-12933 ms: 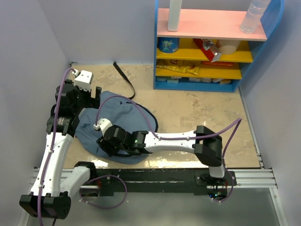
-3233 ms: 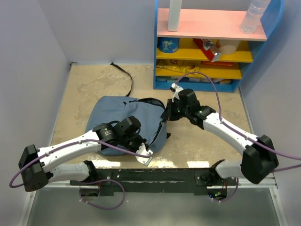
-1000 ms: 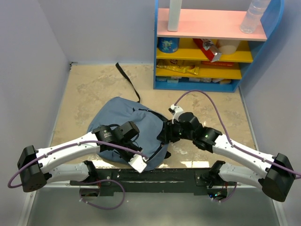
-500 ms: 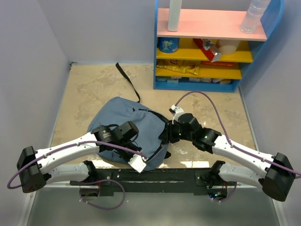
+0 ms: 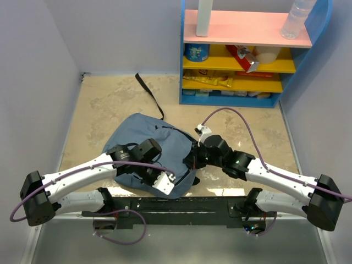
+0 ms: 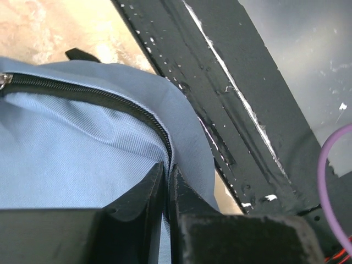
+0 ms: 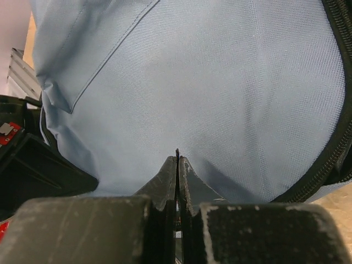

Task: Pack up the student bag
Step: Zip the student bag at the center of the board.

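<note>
the big soft slate-blue fabric student bag lies flat on the beige marbled tabletop, near the front edge and left of centre, and both arms are on it. the left gripper is at the bag's near edge, just by the black metal base rail. in its wrist view the 2 fingers are squeezed together, and the black zipper curves along the rim and runs straight down between them, so it is clamped on the bag's zippered edge. over on the right side of the bag, the right gripper is pressed in. its wrist view shows the fingers closed tight with only a thin dark sliver between them, tips right against the blue cloth; whether any fabric is actually caught there, hard to tell. a long black strap trails from the bag toward the back wall. at the far right stands a blue-sided shelf unit with pink and yellow boards, well apart from the bag.
</note>
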You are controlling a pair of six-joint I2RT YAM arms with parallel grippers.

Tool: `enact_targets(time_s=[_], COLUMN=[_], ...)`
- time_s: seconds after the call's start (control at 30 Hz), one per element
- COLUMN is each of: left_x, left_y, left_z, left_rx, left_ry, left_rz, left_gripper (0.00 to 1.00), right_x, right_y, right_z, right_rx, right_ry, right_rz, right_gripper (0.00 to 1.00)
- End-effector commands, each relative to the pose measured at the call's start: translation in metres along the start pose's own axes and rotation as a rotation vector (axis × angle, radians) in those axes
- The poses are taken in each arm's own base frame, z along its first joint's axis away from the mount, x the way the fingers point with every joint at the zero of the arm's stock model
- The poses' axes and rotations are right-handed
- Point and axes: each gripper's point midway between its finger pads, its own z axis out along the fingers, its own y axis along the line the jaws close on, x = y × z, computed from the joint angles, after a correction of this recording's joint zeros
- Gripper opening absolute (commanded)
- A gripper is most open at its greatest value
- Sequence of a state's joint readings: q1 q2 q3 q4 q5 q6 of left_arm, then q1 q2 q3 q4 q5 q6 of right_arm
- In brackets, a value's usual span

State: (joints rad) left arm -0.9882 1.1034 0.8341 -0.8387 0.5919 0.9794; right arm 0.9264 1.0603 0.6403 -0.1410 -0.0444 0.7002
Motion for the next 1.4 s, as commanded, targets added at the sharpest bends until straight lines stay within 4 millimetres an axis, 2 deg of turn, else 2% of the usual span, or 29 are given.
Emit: enact_targets(time_s=[0.0, 0.1, 0.13, 0.17, 0.23, 0.27, 0.4, 0.43, 0.47, 0.57, 0.93, 1.37], left_x=[-0.021, -0.022, -0.022, -0.022, -0.024, -0.028, -0.049, -0.054, -0.063, -0.076, -0.071, -0.065], left_y=[0.035, 0.038, 0.039, 0.040, 0.045, 0.050, 0.082, 0.085, 0.091, 0.097, 0.107, 0.106], left_z=[-0.015, -0.017, -0.018, -0.018, -0.022, -0.027, -0.044, -0.045, -0.048, -0.048, -0.041, -0.037], left_rx=[-0.120, -0.138, -0.141, -0.147, -0.169, -0.193, -0.310, -0.317, -0.330, -0.323, -0.358, -0.367], left_ry=[-0.054, -0.069, -0.070, -0.072, -0.077, -0.087, -0.157, -0.174, -0.206, -0.268, -0.274, -0.264], left_rz=[-0.032, -0.043, -0.048, -0.056, -0.067, -0.094, -0.185, -0.211, -0.259, -0.332, -0.395, -0.390], left_gripper=[0.13, 0.17, 0.22, 0.31, 0.40, 0.47, 0.57, 0.63, 0.76, 0.85, 0.86, 0.86], right_x=[-0.038, -0.042, -0.042, -0.041, -0.041, -0.041, -0.047, -0.049, -0.049, -0.053, -0.054, -0.051], right_y=[0.021, 0.024, 0.024, 0.024, 0.024, 0.025, 0.029, 0.031, 0.032, 0.034, 0.035, 0.036], right_z=[-0.010, -0.012, -0.012, -0.011, -0.010, -0.011, -0.013, -0.014, -0.013, -0.017, -0.022, -0.021], right_rx=[-0.024, -0.029, -0.030, -0.031, -0.034, -0.036, -0.042, -0.048, -0.046, -0.045, -0.051, -0.062], right_ry=[-0.112, -0.125, -0.122, -0.118, -0.117, -0.119, -0.130, -0.133, -0.130, -0.135, -0.142, -0.137], right_rz=[-0.007, -0.005, -0.004, -0.003, -0.003, -0.004, -0.012, -0.014, -0.015, -0.022, -0.022, -0.016], right_gripper=[0.00, 0.00, 0.00, 0.00, 0.00, 0.00, 0.00, 0.00, 0.00, 0.00, 0.00, 0.00])
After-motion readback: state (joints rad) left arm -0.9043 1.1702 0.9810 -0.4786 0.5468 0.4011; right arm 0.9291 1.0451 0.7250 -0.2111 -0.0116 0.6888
